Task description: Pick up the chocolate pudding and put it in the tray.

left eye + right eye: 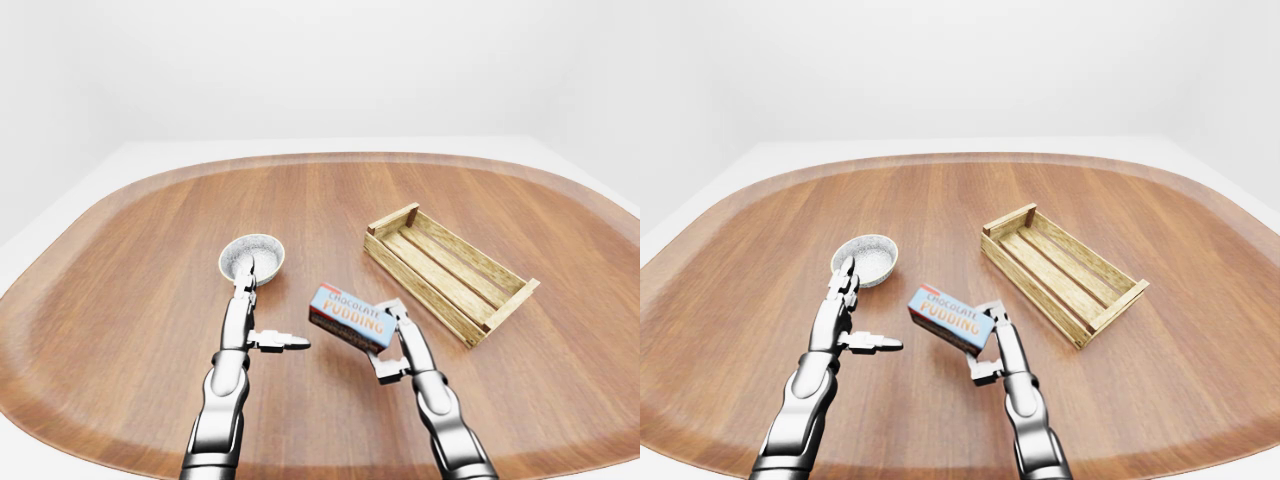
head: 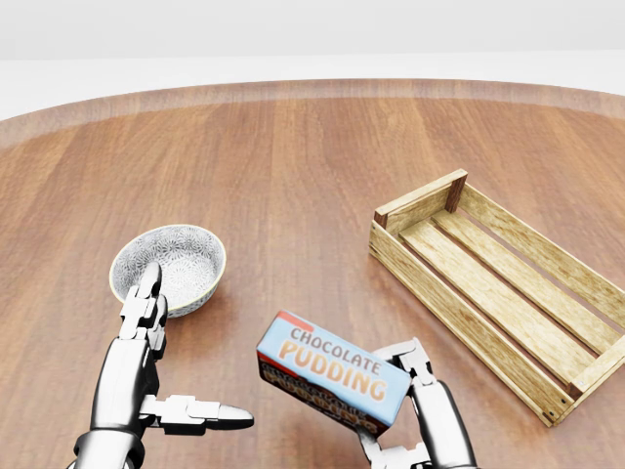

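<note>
Your head view looks steeply down and close over the table (image 2: 293, 166), crate (image 2: 508, 293) at its right, bowl (image 2: 168, 266) at its left, your two eye views sit farther out, nearly alike, sharing that same table, crate and bowl.
</note>
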Robot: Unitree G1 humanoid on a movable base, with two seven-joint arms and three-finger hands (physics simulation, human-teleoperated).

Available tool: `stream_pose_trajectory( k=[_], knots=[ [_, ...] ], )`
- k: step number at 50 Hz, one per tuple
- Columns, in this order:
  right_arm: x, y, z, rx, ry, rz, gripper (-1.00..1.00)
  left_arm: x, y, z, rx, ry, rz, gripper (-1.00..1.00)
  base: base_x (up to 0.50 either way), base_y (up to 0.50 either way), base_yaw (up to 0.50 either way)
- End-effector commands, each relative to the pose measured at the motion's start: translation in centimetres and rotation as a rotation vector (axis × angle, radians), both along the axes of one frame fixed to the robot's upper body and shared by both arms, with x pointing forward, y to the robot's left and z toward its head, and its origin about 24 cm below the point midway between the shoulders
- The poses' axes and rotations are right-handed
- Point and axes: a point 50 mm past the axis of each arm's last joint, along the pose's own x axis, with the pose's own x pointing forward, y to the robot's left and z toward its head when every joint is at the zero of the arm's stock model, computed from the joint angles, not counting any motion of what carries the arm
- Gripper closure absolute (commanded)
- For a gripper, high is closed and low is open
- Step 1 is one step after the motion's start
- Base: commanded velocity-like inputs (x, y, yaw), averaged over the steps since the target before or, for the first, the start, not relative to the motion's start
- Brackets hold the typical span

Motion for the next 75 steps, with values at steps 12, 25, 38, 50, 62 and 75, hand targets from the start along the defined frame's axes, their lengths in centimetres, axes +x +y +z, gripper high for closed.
stream_pose_trajectory(
  k=[12, 25, 38, 50, 62, 75],
  knots=[
    [1.2, -0.6, 3.7, 0.006, -0.158, -0.006, 1.00, 0.0, 0.1, 0.1, -0.027, -0.005, -0.006, -1.00, 0.00, 0.00, 0.00],
    [3.2, -1.7, 7.1, -0.002, -0.296, -0.028, 1.00, 0.0, 0.1, 0.2, -0.028, -0.007, -0.006, -1.00, 0.00, 0.00, 0.00],
    [6.2, -2.1, 8.8, -0.032, -0.349, -0.025, 1.00, 0.1, 0.2, 0.1, -0.029, -0.005, -0.003, -1.00, 0.00, 0.00, 0.00],
    [9.4, -3.4, 11.6, -0.045, -0.412, -0.049, 1.00, 0.2, 0.2, 0.0, -0.032, -0.002, -0.001, -1.00, 0.00, 0.00, 0.00],
    [10.9, -3.5, 15.4, -0.033, -0.513, -0.038, 1.00, 0.1, 0.1, 0.1, -0.030, -0.003, -0.005, -1.00, 0.00, 0.00, 0.00],
    [13.0, -4.9, 17.6, -0.029, -0.534, -0.084, 1.00, 0.2, 0.2, 0.0, -0.029, 0.000, -0.006, -1.00, 0.00, 0.00, 0.00]
  ],
)
